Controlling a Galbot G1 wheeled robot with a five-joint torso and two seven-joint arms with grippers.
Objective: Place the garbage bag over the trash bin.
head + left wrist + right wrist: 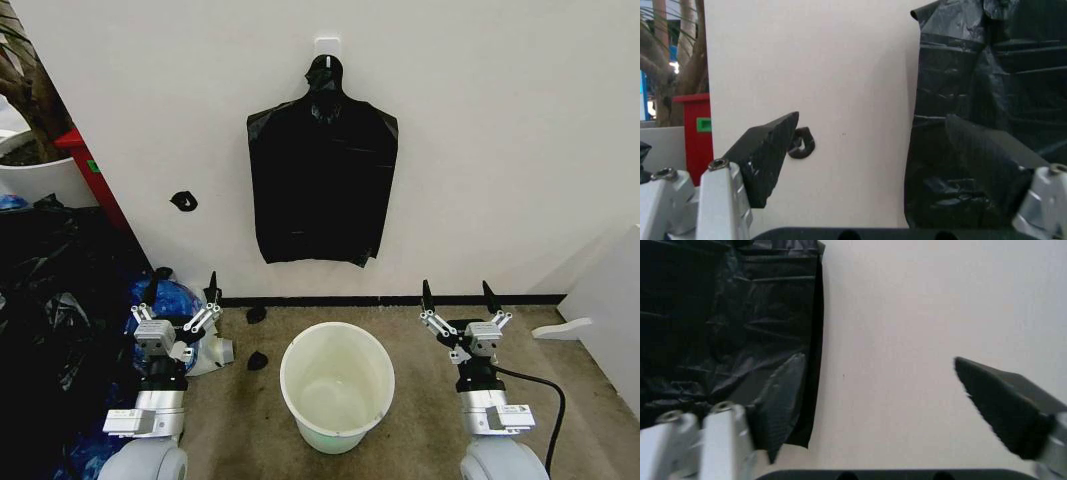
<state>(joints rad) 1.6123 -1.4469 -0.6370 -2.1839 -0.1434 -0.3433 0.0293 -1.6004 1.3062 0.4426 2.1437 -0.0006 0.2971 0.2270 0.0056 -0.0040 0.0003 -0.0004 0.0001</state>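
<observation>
The garbage bag [322, 180] hangs flat against the white wall [480, 130] from a small hook [327, 46] at its gathered neck, directly above and behind the trash bin [337, 385]; the bin stands upright and open on the floor [420, 440] between the two arms, well below the bag's lower edge and not touching it. The left hand [180, 292] is raised just left of the bin with its fingers spread wide and holding nothing; the right hand [456, 297] mirrors it on the bin's other side, also spread and unloaded. In the left wrist view the bag [987, 115] shows past the dark fingertips [767, 160], with a small black scrap [801, 142] stuck to the wall; in the right wrist view the bag's edge [740, 330] sits beyond the fingertips [1003, 405].

The bag looks very light, thin and limp, and its glossy film will likely slip and cling to itself; it should crumple rather than resist, so a firm pinch through both layers seems safer than a light one. The lower corners or the bottom hem look like the best hold, one per hand, so the mouth can be drawn apart; pulling hard near the neck could tear the film at the hook. A blue plastic bag [165, 300] and dark heaps lie left of the left arm, apart from the bin.
</observation>
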